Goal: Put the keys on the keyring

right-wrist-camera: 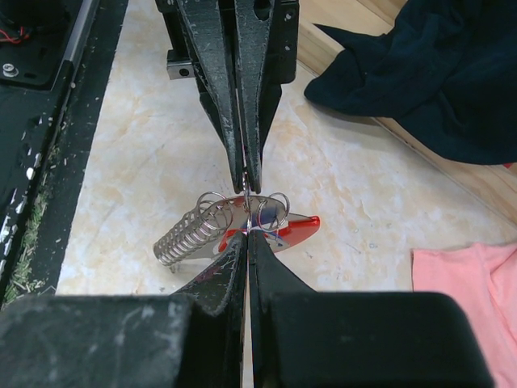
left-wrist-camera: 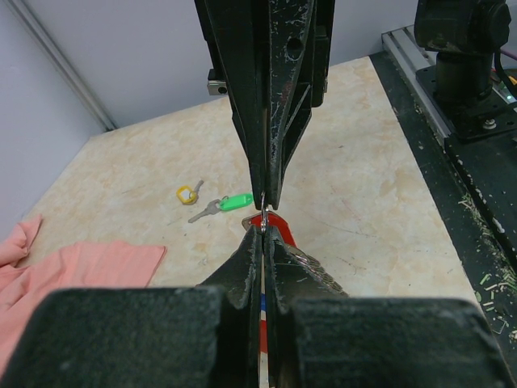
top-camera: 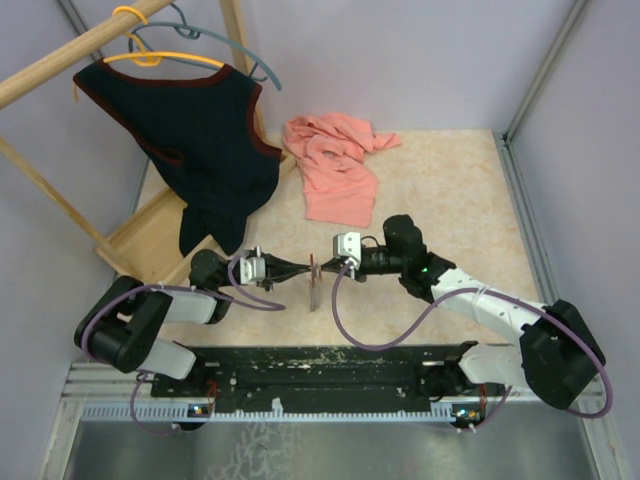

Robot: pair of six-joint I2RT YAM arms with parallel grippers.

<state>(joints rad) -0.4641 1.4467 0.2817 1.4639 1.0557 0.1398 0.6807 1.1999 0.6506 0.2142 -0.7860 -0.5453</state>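
Top external view shows us the left gripper and the right gripper meeting tip to tip above the table, each with its jaws pressed fully together. We see them pinch the keyring from opposite sides, so it hangs between them. From the right wrist, its red side and grey wire coil show just under the fingertips. In the left wrist view, a green-headed key and a yellow-headed key lie loose on the table, near each other, between the grippers and a pink cloth. At the table's left edge, a wooden tray has the hem of a dark vest hanging down onto it.
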